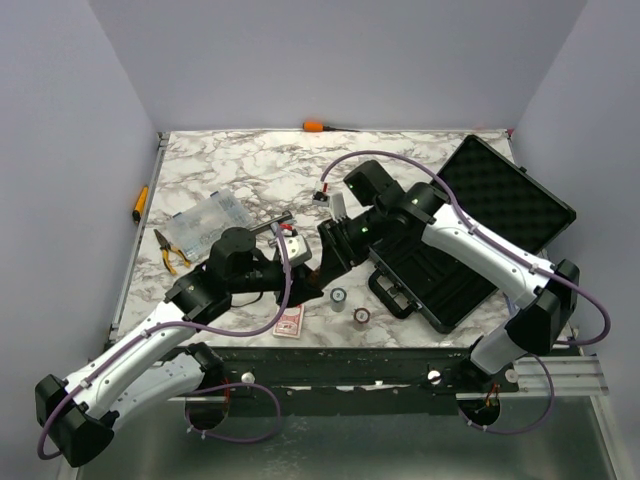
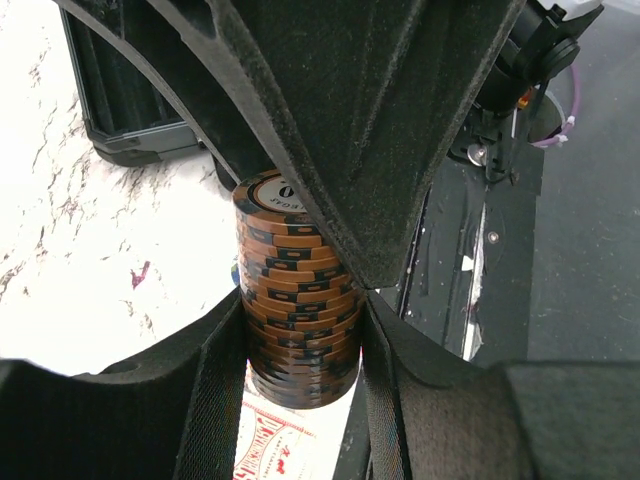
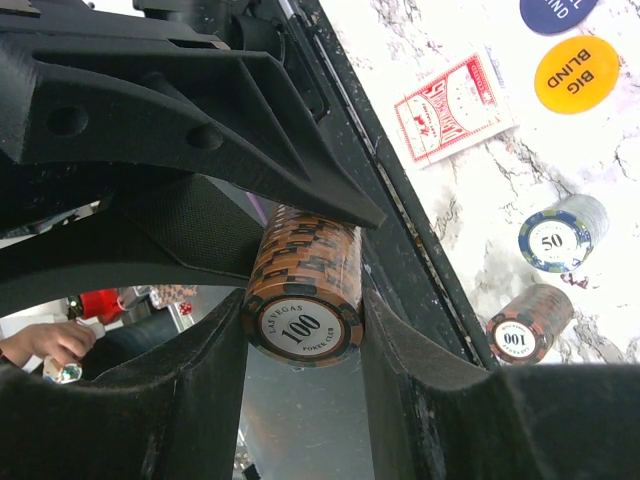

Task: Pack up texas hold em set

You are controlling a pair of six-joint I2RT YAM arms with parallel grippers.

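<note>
An orange stack of 100 chips [image 2: 298,300] is held in the air between both grippers, and it also shows in the right wrist view [image 3: 305,285]. My left gripper [image 1: 308,278] [image 2: 300,335] is shut on its sides. My right gripper [image 1: 330,256] [image 3: 305,345] is shut on it too, from the opposite end. The black case [image 1: 455,285] lies open at the right, its foam lid [image 1: 505,195] laid back. A red-backed deck [image 1: 288,321] [image 3: 455,105], a blue 50 stack [image 1: 339,296] [image 3: 563,235] and another orange 100 stack [image 1: 361,316] [image 3: 520,328] lie near the table's front edge. An orange disc [image 3: 577,73] and a blue disc [image 3: 553,12] lie beyond the deck.
A clear plastic box [image 1: 205,222] and pliers [image 1: 168,250] lie at the left. An orange-handled screwdriver [image 1: 320,126] lies at the back edge and a yellow tool [image 1: 140,203] at the left edge. The two arms meet over the table's middle.
</note>
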